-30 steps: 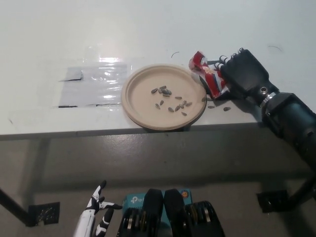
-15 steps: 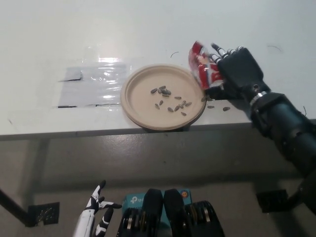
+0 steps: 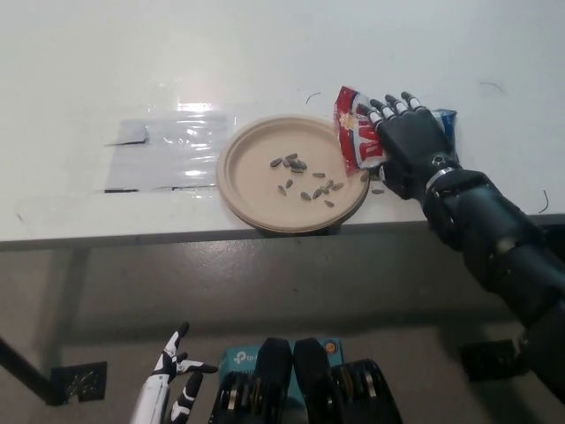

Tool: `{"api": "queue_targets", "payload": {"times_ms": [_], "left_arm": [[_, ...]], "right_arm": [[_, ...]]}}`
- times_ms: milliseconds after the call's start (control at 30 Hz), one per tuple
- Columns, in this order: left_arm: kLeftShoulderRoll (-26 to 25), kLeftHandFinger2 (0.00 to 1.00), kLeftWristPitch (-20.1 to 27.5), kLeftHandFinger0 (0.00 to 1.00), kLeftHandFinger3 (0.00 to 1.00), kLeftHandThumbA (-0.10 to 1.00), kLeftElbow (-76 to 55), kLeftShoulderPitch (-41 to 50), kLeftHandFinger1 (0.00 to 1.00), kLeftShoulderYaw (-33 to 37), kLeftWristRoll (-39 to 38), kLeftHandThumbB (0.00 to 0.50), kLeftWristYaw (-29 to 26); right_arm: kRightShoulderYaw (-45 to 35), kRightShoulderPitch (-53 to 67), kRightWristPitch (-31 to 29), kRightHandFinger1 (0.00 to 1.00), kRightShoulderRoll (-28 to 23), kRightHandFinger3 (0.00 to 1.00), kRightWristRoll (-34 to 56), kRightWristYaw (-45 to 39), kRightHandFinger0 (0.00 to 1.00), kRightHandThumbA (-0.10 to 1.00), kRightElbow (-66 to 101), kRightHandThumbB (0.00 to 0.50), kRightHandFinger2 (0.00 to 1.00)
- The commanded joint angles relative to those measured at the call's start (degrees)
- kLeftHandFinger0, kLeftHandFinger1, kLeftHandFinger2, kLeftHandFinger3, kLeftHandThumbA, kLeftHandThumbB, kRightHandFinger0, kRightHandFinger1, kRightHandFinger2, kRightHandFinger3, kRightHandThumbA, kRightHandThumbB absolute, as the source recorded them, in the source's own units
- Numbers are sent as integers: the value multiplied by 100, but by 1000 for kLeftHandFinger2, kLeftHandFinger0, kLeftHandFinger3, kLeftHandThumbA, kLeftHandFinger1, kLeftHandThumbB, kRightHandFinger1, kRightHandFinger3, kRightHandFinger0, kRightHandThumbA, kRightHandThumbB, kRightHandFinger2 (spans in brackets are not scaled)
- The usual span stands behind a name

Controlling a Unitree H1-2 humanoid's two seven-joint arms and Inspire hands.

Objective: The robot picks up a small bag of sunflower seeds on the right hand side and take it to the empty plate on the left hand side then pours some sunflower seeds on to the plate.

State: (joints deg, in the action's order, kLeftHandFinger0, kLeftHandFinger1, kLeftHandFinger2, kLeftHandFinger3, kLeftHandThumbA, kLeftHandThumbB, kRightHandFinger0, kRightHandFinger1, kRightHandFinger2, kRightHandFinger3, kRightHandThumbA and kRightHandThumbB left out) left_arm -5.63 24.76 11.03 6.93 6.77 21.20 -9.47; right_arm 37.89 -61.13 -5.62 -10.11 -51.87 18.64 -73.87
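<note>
Head view: right robot hand (image 3: 408,146) flat over seed bag (image 3: 353,134).

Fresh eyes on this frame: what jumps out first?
The black right hand at the table's right, lying over a red and white seed bag just right of the plate. Next, the tan plate at the table's front edge with dark sunflower seeds scattered on it. The white left hand rests low, below the table.
</note>
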Motion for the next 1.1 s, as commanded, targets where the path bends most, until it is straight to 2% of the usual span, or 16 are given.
{"api": "queue_targets", "payload": {"times_ms": [0,100,133,200,267,367,600,767,833,867,900,967,1067], "left_arm": [[6,555,217,947,1000,1000,-89,-14,643,-44,14,30,-123],[-17,553,217,947,1000,1000,-81,-53,638,-32,14,31,-139],[-34,552,217,947,1000,1000,-76,-105,638,-36,9,34,-126],[-32,549,217,930,1000,1000,-68,-133,625,-50,42,43,-134],[-21,546,210,937,1000,1000,-68,-135,632,-65,40,34,-121],[-42,553,217,969,1000,1000,-45,-138,653,-52,-12,52,-112],[-6,545,217,958,1000,1000,-62,-103,628,-56,5,37,-121],[-11,549,188,951,1000,1000,-76,-149,633,-70,1,54,-100],[-12,556,198,959,1000,1000,-67,-167,651,-77,10,53,-114],[-16,557,193,961,1000,1000,-77,-166,653,-84,11,53,-114],[-11,559,190,962,1000,1000,-78,-165,655,-85,15,55,-118],[-4,558,186,952,1000,1000,-75,-164,641,-88,5,51,-114],[0,553,183,959,1000,1000,-74,-154,640,-92,-9,46,-103]], "right_arm": [[-356,174,297,1000,-536,1000,889,-2615,1000,753,1909,498,1000],[-489,363,460,1000,-794,1000,1354,-3533,1000,771,2844,500,1000],[-628,461,664,1000,-950,1000,1780,-4080,1000,749,3454,500,1000],[-710,528,998,1000,-1141,1000,2153,-4686,1000,783,4172,500,1000],[-731,550,1284,1000,-1302,1000,2382,-5100,1000,805,4725,500,1000],[-828,595,1516,1000,-1522,1000,2787,-5472,1000,806,5449,500,1000],[-872,668,1766,1000,-1764,1000,2925,-5834,1000,805,6108,500,1000],[-909,692,1806,1000,-1898,1000,2950,-5943,1000,822,6421,500,1000],[-1022,721,1774,1000,-1890,1000,3037,-5827,1000,851,6464,500,1000],[-1067,731,1731,1000,-1882,1000,3061,-5769,1000,903,6470,500,1000],[-1098,751,1625,1000,-1900,1000,3018,-5660,1000,1000,6484,500,1000],[-1165,781,1622,1000,-1950,1000,2923,-5536,1000,1000,6645,436,1000],[-1289,818,1668,1000,-1997,1000,2915,-5487,1000,1000,6868,412,1000]]}}
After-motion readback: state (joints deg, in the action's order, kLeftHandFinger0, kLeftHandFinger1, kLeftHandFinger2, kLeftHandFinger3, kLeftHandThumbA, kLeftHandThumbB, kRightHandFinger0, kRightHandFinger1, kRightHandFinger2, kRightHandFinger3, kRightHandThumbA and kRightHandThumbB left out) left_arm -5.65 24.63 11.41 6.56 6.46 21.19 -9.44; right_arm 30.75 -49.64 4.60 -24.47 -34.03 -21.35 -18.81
